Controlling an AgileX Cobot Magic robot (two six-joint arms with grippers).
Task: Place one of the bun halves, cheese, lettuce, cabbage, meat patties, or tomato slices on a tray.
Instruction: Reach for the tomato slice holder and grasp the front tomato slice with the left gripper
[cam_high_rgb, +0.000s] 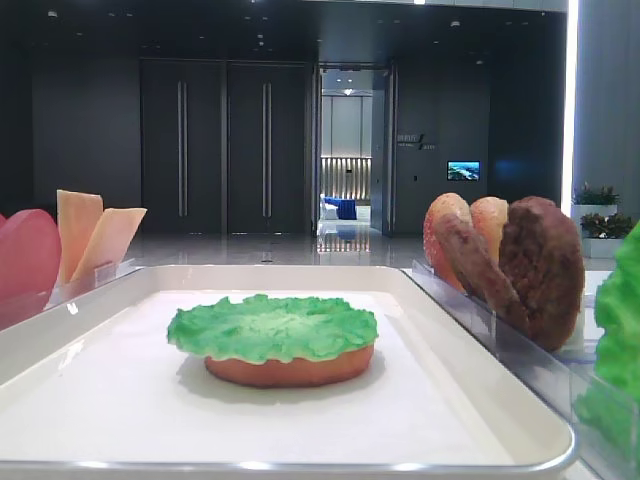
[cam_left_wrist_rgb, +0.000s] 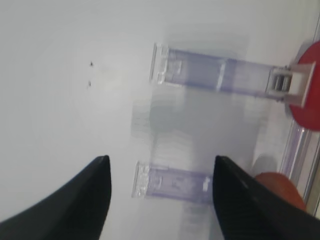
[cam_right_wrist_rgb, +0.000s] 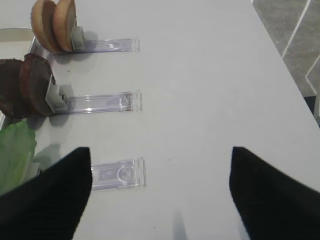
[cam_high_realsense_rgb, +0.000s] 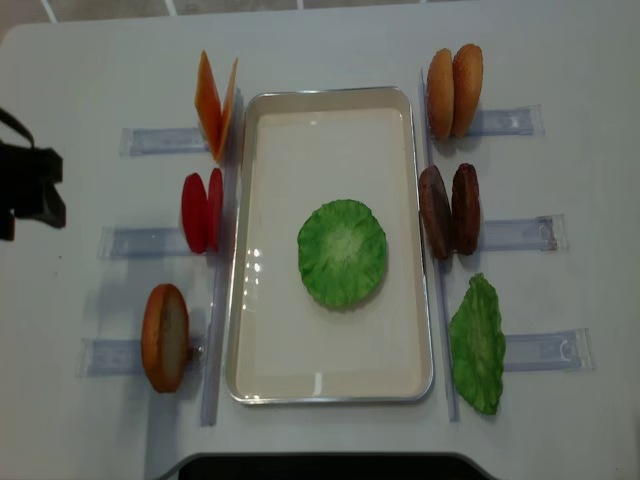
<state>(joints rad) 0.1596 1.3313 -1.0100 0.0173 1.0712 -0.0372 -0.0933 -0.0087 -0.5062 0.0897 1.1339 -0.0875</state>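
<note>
Lettuce atop bun half mid-tray, left gripper spread over clear holder, right gripper spread, both empty.

A tray sits at the middle of a table. On it, near the centre, a lettuce leaf lies flat on top of a bun half. Left of the tray, standing on edge in holders, from back to front: cheese, tomato slices, a bun half. Right of the tray, from back to front: two bun halves, meat patties, and a lettuce piece, perhaps leaning rather than upright.
</note>
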